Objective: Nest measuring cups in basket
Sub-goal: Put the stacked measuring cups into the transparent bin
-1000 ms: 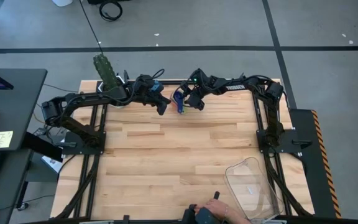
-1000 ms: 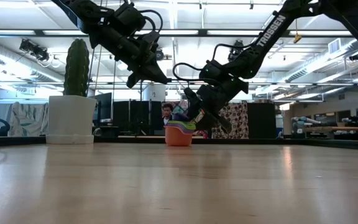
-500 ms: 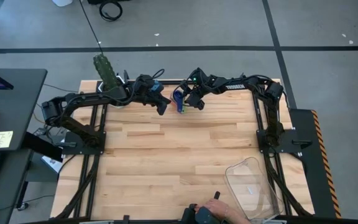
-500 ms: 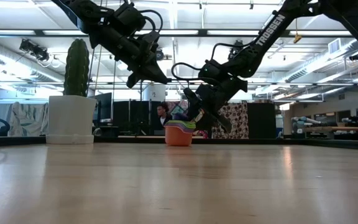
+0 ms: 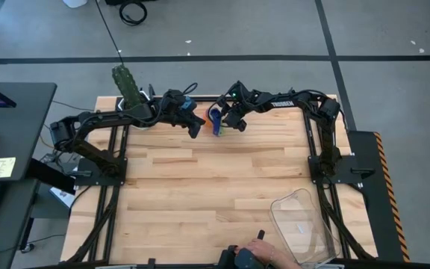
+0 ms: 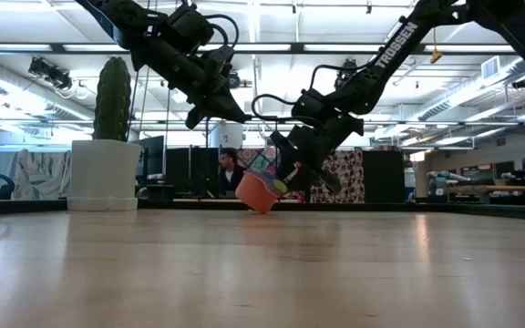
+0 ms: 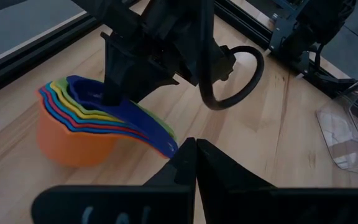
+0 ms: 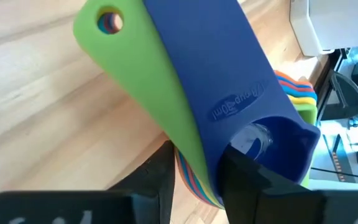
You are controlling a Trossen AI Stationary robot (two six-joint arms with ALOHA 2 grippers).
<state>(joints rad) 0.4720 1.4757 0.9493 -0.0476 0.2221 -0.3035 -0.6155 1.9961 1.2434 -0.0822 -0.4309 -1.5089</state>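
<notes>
The measuring cups (image 6: 262,191) sit stacked one inside another at the far edge of the wooden surface (image 5: 200,187), and the stack is tipped to one side. The right end effector (image 5: 227,122) pinches the side walls of the stacked cups. The left end effector (image 5: 195,128) hangs just beside the stack, pressed together and holding nothing. A cactus in a white pot (image 6: 106,173) stands near the far left corner. The basket (image 5: 302,224) lies well apart, at the near right corner, beside a person's hand (image 5: 271,252).
</notes>
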